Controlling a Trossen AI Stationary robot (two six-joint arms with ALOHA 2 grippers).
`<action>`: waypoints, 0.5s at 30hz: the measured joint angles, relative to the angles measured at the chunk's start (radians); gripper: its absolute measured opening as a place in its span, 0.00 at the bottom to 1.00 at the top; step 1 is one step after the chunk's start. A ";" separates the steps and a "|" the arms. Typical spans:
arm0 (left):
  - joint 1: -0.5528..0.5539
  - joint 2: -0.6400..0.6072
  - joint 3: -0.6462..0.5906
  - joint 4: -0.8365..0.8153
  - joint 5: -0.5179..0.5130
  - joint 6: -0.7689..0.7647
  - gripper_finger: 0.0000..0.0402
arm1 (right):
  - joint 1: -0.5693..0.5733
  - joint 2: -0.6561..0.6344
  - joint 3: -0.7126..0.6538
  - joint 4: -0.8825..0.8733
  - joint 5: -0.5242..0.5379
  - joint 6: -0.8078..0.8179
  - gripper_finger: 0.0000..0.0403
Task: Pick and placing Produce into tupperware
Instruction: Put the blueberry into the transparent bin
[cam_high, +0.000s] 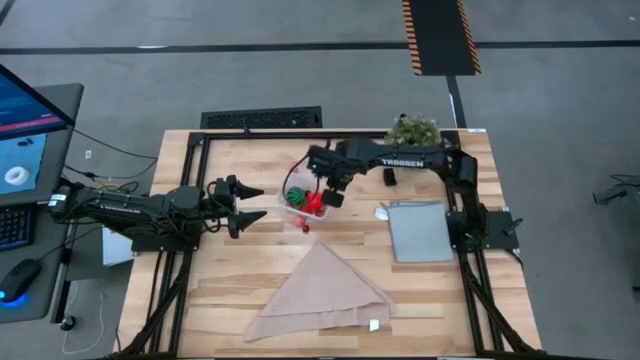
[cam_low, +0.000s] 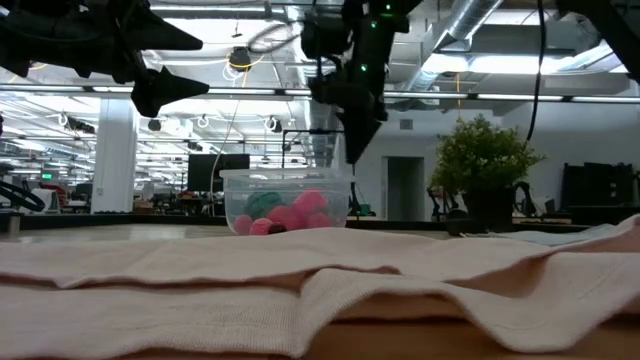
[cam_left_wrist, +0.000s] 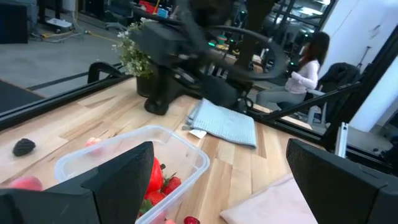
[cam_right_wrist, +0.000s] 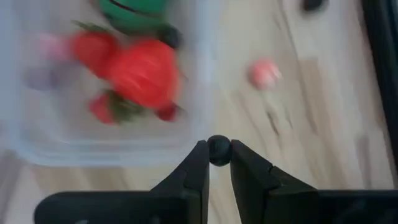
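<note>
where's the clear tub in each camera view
High view: the clear tub sits mid-table under the right pincer, which is shut on a dark berry.
Low view: centre, behind the cloth, produce showing through its wall.
Left wrist view: low in the picture, rim between this arm's fingers.
Right wrist view: fills the upper left.
Shared landmark: the potted plant, beyond the tub; the right wrist view lacks it.

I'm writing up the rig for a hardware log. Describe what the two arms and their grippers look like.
Both arms are black with chunky jointed links. The right arm carries white TROSSEN lettering along its forearm; the left arm has faint pale lettering too small to read. The left gripper ends in two tapered, pointed black fingers. The right gripper has flat, angular black fingers. Green indicator lights glow on the right arm in the low view.
</note>
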 joint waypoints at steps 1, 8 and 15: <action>0.000 0.000 0.000 0.000 0.006 -0.001 0.89 | -0.012 0.000 0.000 -0.020 0.000 0.002 0.18; 0.000 0.000 0.000 0.000 0.028 -0.004 0.89 | -0.064 -0.001 0.000 -0.129 0.015 0.004 0.18; 0.000 0.000 0.000 0.001 0.026 -0.003 0.89 | -0.159 -0.014 0.002 -0.150 0.029 -0.051 0.18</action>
